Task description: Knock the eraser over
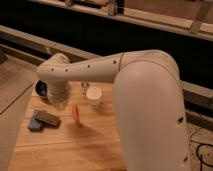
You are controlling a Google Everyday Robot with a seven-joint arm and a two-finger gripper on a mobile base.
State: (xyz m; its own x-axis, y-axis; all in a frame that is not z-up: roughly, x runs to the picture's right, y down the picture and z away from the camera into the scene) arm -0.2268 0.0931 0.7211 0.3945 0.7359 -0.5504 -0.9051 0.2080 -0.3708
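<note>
The eraser is lying flat, overlapping the blue-grey block at the bench's left side. The gripper is hanging just right of it; jaws' state: cannot tell. The orange-red stick and white cup are sitting nearby. Risk: a careless sweep is liable to scatter them.

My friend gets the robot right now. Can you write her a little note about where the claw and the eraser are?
Claw: hanging well above the left part of the wooden table, above and right of the eraser.
Eraser: lying flat, partly on top of the blue-grey block. An orange-red stick lies to its right and a white cup stands behind.
Done: the eraser looks knocked over.
Left: probably just lifting the claw away.
</note>
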